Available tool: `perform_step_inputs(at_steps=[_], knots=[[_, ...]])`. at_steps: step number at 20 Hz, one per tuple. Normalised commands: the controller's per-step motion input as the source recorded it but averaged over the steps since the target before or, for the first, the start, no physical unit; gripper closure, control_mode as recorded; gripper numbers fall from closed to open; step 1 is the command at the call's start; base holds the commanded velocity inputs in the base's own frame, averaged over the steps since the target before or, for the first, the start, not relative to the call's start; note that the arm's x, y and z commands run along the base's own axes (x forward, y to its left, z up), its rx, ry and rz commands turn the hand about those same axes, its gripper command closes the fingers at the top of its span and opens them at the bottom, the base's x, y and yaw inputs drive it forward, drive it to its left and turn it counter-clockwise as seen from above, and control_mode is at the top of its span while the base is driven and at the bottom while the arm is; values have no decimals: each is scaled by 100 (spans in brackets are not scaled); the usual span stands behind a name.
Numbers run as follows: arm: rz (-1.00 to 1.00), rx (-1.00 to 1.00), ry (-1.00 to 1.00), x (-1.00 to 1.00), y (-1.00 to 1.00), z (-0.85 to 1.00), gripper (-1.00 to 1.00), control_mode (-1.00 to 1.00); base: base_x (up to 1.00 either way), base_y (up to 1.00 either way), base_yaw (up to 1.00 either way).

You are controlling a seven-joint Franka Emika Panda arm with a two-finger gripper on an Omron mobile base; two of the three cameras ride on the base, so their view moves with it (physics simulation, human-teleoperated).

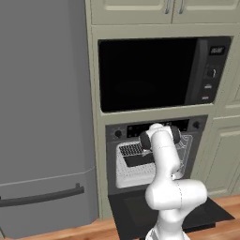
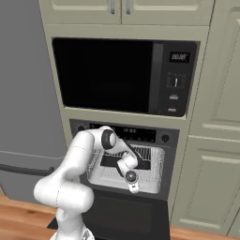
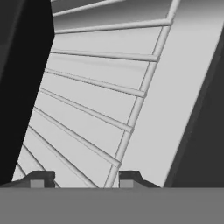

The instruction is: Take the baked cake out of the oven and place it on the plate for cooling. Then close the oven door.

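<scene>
Claw (image 3: 82, 178): being held part-spread, empty, over the rack (image 3: 87, 109) inside the oven (image 2: 123, 161); door (image 1: 168, 213) lying dropped for access.

The oven (image 1: 154, 129) is built into the pale cabinets, under the bigger black microwave. It has a black control strip with a round knob at each end and a display between them. Its pale grey cavity stands open, with a wire rack (image 3: 92, 109) inside and a dark flat thing on it. The oven door (image 1: 215, 211) is black and hangs down flat, fully open.
</scene>
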Motion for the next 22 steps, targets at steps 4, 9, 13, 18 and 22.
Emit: perform_step_inputs(at_steps=[4, 9, 13, 18, 22], knots=[[0, 0, 22, -100, -41, -72, 100, -100, 0, 0, 0], [0, -1, 25, -100, -39, -79, 100, -100, 0, 0, 0], [0, -12, 38, -100, -27, -68, 100, -100, 0, 0, 0], [-1, -31, 51, -90, 5, -34, 100, -100, 0, 0, 0], [-14, -38, 48, -52, 28, 36, 100, -100, 0, 0, 0]])
